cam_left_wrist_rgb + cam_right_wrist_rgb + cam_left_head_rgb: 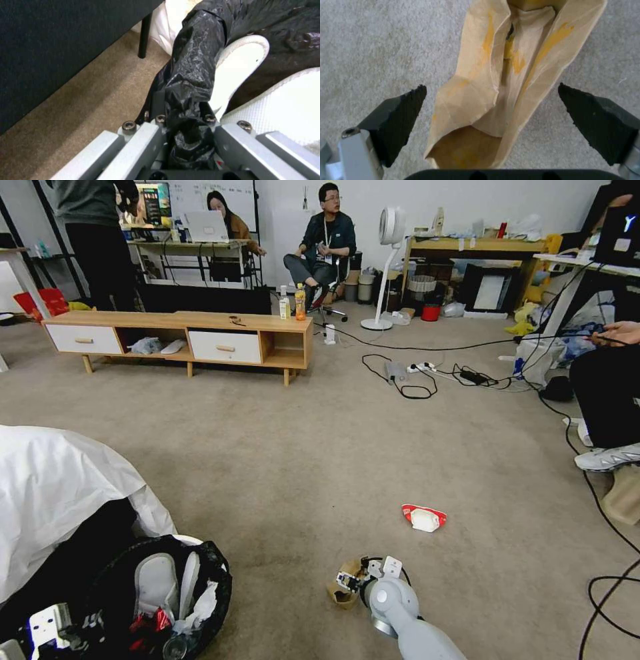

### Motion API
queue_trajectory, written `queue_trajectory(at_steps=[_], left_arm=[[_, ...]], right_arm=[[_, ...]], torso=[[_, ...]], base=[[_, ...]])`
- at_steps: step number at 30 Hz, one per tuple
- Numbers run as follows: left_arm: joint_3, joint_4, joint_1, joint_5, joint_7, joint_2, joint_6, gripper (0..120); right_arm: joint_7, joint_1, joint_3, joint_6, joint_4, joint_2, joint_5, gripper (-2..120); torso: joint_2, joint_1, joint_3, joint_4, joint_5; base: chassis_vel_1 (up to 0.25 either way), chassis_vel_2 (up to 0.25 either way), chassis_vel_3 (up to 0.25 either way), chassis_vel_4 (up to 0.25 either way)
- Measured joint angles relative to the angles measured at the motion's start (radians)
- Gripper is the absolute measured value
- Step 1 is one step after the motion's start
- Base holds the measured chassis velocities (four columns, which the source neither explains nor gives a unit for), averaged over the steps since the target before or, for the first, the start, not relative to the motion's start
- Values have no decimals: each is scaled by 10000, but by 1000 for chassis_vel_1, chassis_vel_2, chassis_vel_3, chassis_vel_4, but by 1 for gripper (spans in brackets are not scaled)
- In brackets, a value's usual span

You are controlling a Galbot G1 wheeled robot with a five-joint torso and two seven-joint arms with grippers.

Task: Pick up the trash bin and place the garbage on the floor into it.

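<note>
The trash bin (200, 563), lined with a glossy black bag, stands at my lower left with a grey flap and several bits of litter inside. My left gripper (185, 119) is shut on its bag-covered white rim (240, 62). My right gripper (348, 580) hangs low over the floor (320, 460), open, with its black pads (400, 112) on either side of a tan crumpled paper bag (500, 82) lying on the carpet; they are not touching it. A red-and-white packet (423, 518) lies on the carpet a little beyond and to the right of that gripper.
A white cloth-covered object (53, 487) crowds the bin on the left. A low wooden cabinet (180, 337) with two upright drink bottles (293, 303) stands farther off. Cables (413, 377) trail across the carpet at the right, near a seated person's shoe (610, 457).
</note>
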Motion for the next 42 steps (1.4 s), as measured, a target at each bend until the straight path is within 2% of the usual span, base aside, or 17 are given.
queue_trajectory(at_steps=[36,42], left_arm=[[57,-4,73,15,2,4,-38,1],[58,21,52,18,4,0,-46,1]], right_arm=[[-875,440,-26,344,-1780,498,-874,99],[-983,519,-11,394,-1997,587,-1051,90]], torso=[[0,0,0,0,0],[2,-2,-2,-6,-4]], base=[[0,0,0,0],[0,0,0,0]])
